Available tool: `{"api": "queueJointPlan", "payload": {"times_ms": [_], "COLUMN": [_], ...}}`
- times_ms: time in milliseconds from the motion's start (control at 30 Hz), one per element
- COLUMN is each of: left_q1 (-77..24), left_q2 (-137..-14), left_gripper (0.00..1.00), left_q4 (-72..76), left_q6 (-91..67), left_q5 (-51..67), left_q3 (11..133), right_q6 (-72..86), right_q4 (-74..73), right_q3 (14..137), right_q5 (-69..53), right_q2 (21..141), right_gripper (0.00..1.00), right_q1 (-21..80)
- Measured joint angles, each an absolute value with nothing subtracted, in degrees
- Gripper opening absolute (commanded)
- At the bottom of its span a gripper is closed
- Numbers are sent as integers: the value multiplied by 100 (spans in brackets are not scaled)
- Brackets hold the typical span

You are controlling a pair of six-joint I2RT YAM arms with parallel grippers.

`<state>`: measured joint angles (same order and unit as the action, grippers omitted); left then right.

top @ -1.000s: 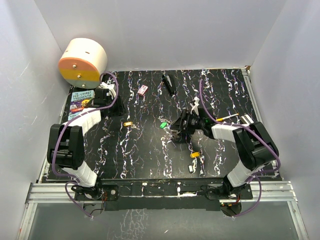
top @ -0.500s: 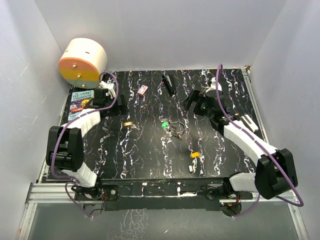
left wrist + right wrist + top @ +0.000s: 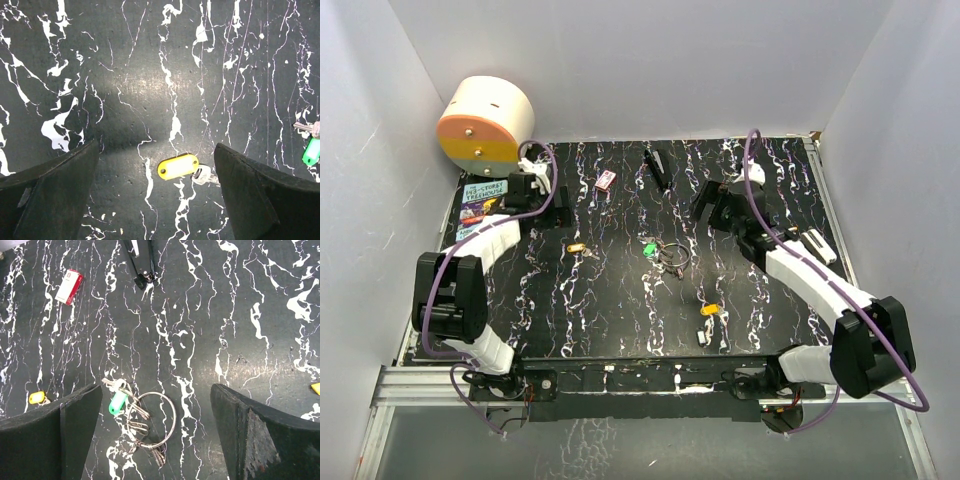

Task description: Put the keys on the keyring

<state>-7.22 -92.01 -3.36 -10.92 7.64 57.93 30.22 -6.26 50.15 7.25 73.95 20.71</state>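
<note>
Overhead we barely resolve the keyring point(image 3: 672, 255); right wrist shows it plainly. Our yellow key point(image 3: 177, 165) points right; left tool point(image 3: 156, 147) and right tool point(image 3: 156, 387) gape.

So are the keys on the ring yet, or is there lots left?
Mostly left. The green key lies right beside the keyring; whether it is threaded on is unclear. The yellow key, the orange key and the white key lie loose on the table. Nothing is in hand: the left gripper and right gripper are open and empty.
</note>
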Motion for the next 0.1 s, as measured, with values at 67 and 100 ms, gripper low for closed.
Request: {"api": "queueJointPlan", "payload": {"times_ms": [67,100], "left_q1": [-722,-722], "left_q2": [-9201,-9201], "left_gripper": [97,97], "left_q4": [-362,-388], "left_q6": [-1057,-1024], "left_q5": [707,648], "left_q3": [5822,5839], "right_q6": [3000,2998], "right_q4": [-652,-661], "right_q3": [5015,5015], "right_q5": [840,891], "right_q2": [7395,7395], "right_gripper": [98,98], "right_q1": [2130,2145]}}
